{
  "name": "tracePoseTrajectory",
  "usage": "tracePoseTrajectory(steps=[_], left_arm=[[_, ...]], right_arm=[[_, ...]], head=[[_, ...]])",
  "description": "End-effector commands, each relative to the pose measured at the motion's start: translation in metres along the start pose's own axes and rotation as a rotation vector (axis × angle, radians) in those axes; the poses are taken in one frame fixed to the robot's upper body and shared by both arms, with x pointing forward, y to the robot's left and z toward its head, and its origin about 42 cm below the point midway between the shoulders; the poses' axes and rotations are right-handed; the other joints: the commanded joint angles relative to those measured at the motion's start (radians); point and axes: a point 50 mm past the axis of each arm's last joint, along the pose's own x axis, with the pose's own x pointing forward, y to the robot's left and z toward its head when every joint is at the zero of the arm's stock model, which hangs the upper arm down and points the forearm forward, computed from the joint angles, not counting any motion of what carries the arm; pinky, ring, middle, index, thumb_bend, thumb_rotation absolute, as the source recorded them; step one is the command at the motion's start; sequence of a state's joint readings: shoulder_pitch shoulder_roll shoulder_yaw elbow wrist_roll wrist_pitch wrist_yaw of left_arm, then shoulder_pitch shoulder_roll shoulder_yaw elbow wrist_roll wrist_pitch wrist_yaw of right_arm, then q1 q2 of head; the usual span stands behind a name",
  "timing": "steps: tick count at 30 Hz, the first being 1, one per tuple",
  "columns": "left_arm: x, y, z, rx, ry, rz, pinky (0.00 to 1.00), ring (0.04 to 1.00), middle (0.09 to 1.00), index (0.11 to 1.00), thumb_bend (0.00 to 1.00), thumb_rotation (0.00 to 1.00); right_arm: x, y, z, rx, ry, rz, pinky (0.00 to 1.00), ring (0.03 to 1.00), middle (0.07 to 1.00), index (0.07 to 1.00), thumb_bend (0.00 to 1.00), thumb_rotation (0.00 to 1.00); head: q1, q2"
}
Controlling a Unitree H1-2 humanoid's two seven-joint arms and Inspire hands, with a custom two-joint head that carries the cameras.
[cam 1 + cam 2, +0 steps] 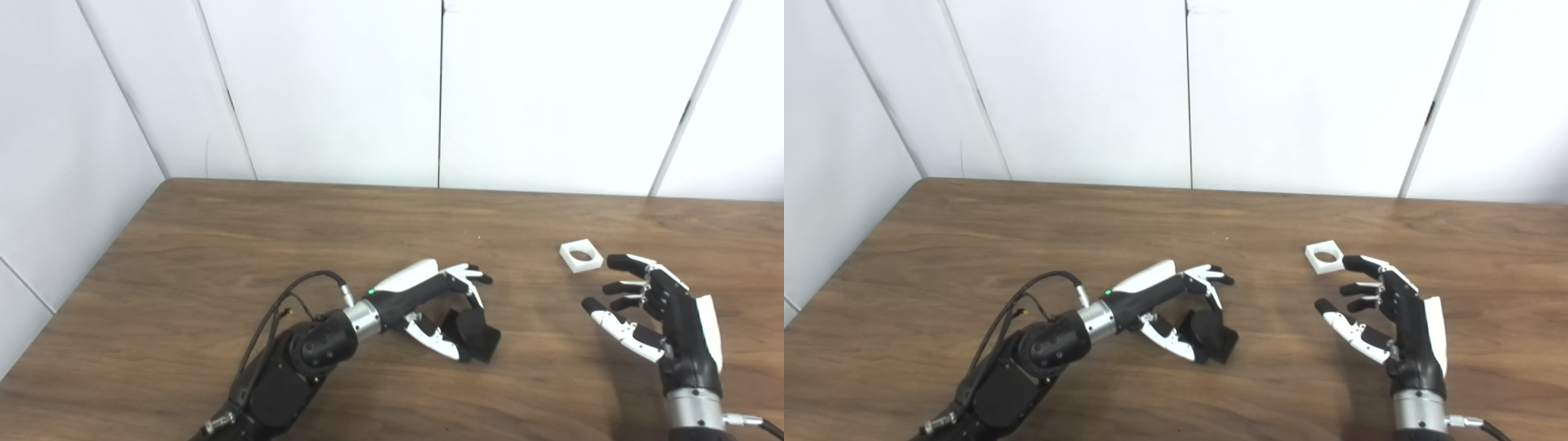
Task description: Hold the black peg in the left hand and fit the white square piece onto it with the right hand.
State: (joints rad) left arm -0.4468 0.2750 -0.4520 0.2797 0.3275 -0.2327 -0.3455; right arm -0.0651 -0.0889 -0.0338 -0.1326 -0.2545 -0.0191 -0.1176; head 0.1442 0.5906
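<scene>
From my remote seat I see a brown wooden table [245, 245] set into a corner of white wall panels [337, 92]. My left robot hand [438, 306] reaches in from the lower left and lies low over the middle of the table, its fingers [468, 272] curled over the top of the black peg [474, 337] and its thumb [438, 343] against the peg's near side. The peg sits on the table inside that loose cage; it looks like a short black cylinder on a square base, tipped so its round end faces up and toward me, but I cannot tell its long axis for sure, nor whether the robot hand grips it firmly or only touches it.

The white square piece [580, 255] lies flat on the table to the right and farther back, well apart from the peg, its round hole facing up and 1 corner pointing toward the wall.

My right robot hand [664, 318] comes in from the lower right, spread and holding nothing, palm turned left. Its fingertips [615, 262] are just beside the white piece's near-right edge, and I cannot tell whether they touch it.
</scene>
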Motion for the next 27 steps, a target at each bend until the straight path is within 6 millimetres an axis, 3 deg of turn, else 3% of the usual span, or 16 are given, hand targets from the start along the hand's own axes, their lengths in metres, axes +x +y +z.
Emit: tracePoseTrajectory(steps=[1,11,14,18,23,27], left_arm=[[-0.002,-0.017,-0.005,0.000,0.031,-0.091,0.96,0.990,0.917,0.491,0.51,0.09],[-0.007,-0.019,-0.009,-0.002,0.030,-0.091,0.95,0.989,0.917,0.491,0.51,0.09],[-0.013,-0.016,-0.011,-0.001,0.037,-0.093,0.95,0.989,0.920,0.491,0.51,0.09],[-0.025,-0.011,-0.018,-0.005,0.045,-0.096,0.94,0.988,0.921,0.492,0.51,0.08],[-0.038,-0.006,-0.024,-0.001,0.039,-0.093,0.92,0.986,0.917,0.492,0.51,0.08],[-0.040,-0.005,-0.026,0.008,0.028,-0.097,0.89,0.966,0.909,0.491,0.51,0.07]], right_arm=[[0.011,-0.004,0.020,0.012,-0.091,-0.016,0.45,0.565,0.708,0.678,0.50,0.00],[0.011,-0.002,0.020,0.011,-0.092,-0.016,0.45,0.564,0.702,0.672,0.51,0.02],[0.011,0.004,0.019,0.018,-0.097,-0.011,0.44,0.560,0.689,0.663,0.51,0.01],[0.007,0.021,0.019,0.030,-0.080,-0.010,0.43,0.561,0.694,0.664,0.54,0.08],[0.003,0.040,0.021,0.031,-0.050,-0.007,0.41,0.540,0.694,0.675,0.53,0.12],[0.004,0.045,0.023,0.022,-0.058,-0.013,0.43,0.561,0.705,0.680,0.52,0.12]], head=[[-0.001,0.003],[-0.051,0.011],[-0.150,0.003],[-0.348,-0.039],[-0.431,-0.059],[-0.435,-0.059]])
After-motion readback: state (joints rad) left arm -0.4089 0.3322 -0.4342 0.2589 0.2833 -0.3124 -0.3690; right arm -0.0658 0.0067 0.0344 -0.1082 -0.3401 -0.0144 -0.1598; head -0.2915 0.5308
